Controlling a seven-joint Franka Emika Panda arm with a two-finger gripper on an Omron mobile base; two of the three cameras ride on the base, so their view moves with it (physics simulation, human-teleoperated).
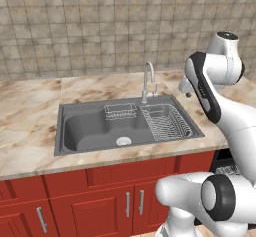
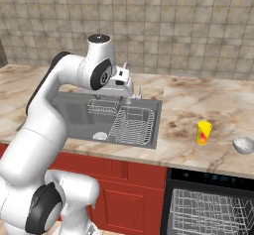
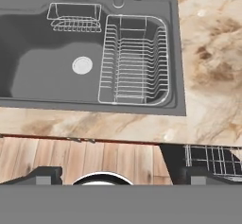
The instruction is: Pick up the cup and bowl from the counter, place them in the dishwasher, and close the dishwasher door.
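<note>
The small yellow cup (image 2: 203, 133) stands upright on the beige marble counter (image 2: 188, 105), right of the sink. The grey bowl (image 2: 243, 145) sits further right on the same counter, near its front edge. Below them the black dishwasher (image 2: 208, 177) is open, and its white wire rack (image 2: 208, 210) shows inside; the rack (image 3: 212, 158) also appears in the hand view. The dishwasher door is out of view. My gripper (image 3: 122, 176) hangs high over the sink's right side, well left of the cup. It is open, its fingertips (image 3: 45, 176) wide apart with nothing between them.
A grey sink (image 1: 90, 126) with a wire drainer basket (image 1: 165, 123) and a faucet (image 1: 148, 81) is set into the counter. Red cabinets (image 1: 100, 201) run below it. A tiled wall (image 1: 100, 26) closes the back. Wooden floor (image 3: 80, 157) lies in front of the cabinets.
</note>
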